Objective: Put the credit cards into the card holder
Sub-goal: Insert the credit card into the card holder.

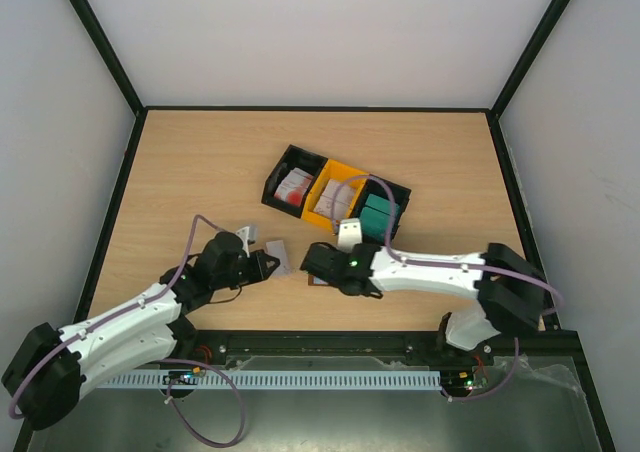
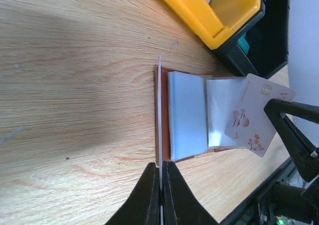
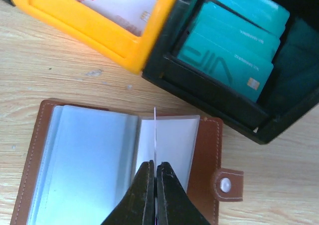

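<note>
Card (image 2: 251, 110), white-pink, pinched edge-on in right gripper (image 3: 155, 168), directly over the open wallet (image 3: 84, 160) at near centre, its edge parallel to the wallet's fold. Left gripper (image 2: 160, 169) clamps another card on the left; teal cards (image 3: 234, 60) sit in bins (image 3: 209, 93) beyond.

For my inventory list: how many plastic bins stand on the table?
3, in one row: left black bin with white cards, yellow bin in the middle, right black bin with teal cards. None seems hidden.
</note>
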